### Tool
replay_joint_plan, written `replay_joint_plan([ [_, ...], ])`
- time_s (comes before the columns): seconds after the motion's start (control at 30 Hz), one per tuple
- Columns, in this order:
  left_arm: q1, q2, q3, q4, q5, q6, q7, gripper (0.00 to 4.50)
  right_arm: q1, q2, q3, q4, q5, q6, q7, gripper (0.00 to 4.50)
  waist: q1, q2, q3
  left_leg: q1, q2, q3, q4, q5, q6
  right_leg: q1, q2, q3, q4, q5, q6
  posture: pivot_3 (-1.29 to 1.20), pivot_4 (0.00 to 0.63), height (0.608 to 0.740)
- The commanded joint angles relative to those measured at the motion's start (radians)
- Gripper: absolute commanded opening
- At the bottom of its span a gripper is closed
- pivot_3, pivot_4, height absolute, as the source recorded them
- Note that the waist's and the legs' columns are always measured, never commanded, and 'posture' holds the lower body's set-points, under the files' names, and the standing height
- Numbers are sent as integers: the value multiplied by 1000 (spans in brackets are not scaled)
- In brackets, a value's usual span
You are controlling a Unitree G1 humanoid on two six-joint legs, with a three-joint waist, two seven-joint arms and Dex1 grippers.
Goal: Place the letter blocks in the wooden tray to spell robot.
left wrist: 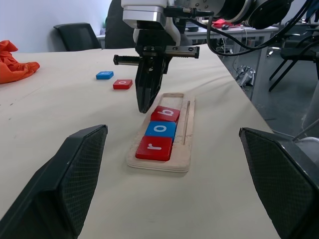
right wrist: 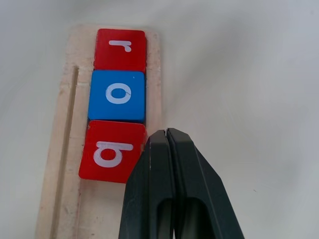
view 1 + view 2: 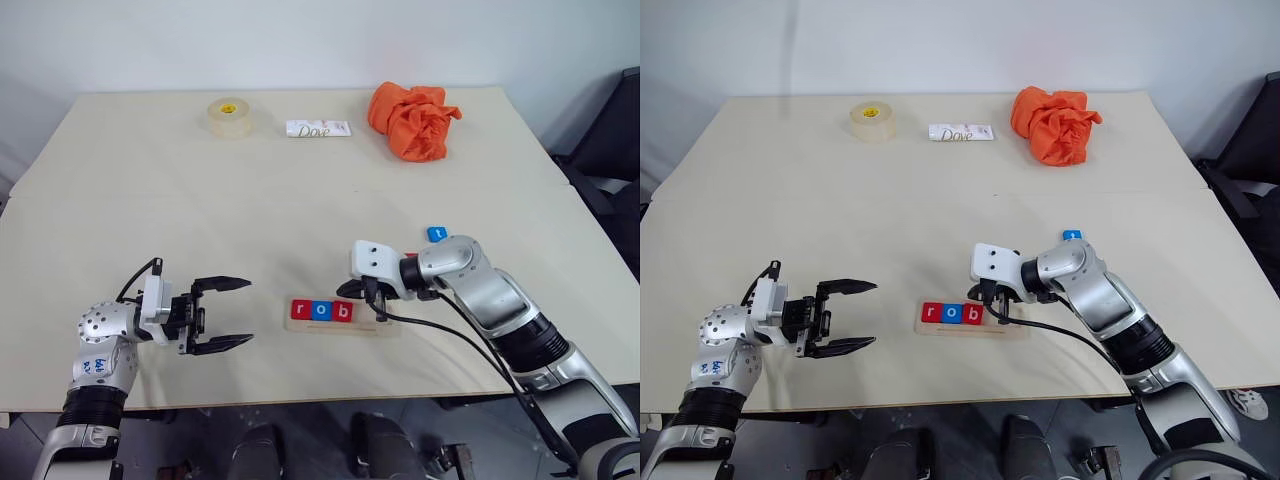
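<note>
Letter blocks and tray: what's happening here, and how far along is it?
The robot is spelling a word in the wooden tray. Three letter blocks sit in it side by side: a red r, a blue o and a red b. The right tool, shut and empty, has its tip right by the b block's edge. The left tool hangs open off to the tray's side, holding nothing. A red o block and a blue block lie on the table, not yet placed.

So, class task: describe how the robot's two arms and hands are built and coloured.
Both arms are silver-grey metal with black ribbed sections. The left hand has a white wrist block, two black fingers, blue handwriting on its round joint. The right hand has a white housing, black fingers, black cables trailing along it.
</note>
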Motion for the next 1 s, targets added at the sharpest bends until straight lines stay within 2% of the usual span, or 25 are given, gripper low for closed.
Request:
replay_joint_plan([
  [0.03, -2, -2, 17, -19, 7, -13, -46, 4500, 15, 2, 7, -33, 2, -16, 11, 42, 0, 0, 0, 0, 0, 0, 0, 0, 0, 0, 0, 0, 0, 0, 0, 0, 150, 740],
  [0.27, -12, -9, 18, -8, 13, -18, -45, 4500, 4, 0, -18, -22, -2, -16, -5, 42, 0, 0, 0, 0, 0, 0, 0, 0, 0, 0, 0, 0, 0, 0, 0, 0, 150, 740],
  [0.43, -21, -12, 19, 6, 16, -21, -51, 4500, -1, -28, -102, -102, 72, -3, 21, 42, 0, 0, 0, 0, 0, 0, 0, 0, 0, 0, 0, 0, 0, 0, 0, 0, 150, 740],
  [0.63, -44, -19, 15, 32, 21, -24, -62, 4500, 82, -74, -210, -174, 170, -15, 44, 42, 1, 0, 0, 0, 0, 0, 0, 0, 0, 1, 0, 0, -1, 0, 0, 0, 150, 740],
  [0.73, -56, -19, 14, 46, 23, -24, -69, 4500, 166, -139, -293, -189, 201, 24, 34, 593, 7, 0, 0, 0, 0, 0, 0, 0, 0, 1, 0, 0, -1, 0, 0, 0, 150, 740],
  [1.0, -73, -12, 17, 76, 22, -19, -91, 4500, 380, -189, -577, -218, 265, 50, -126, 3275, 4, 0, 0, 0, 0, -1, -1, 0, 0, 1, 0, -1, -2, 0, 0, 0, 150, 740],
])
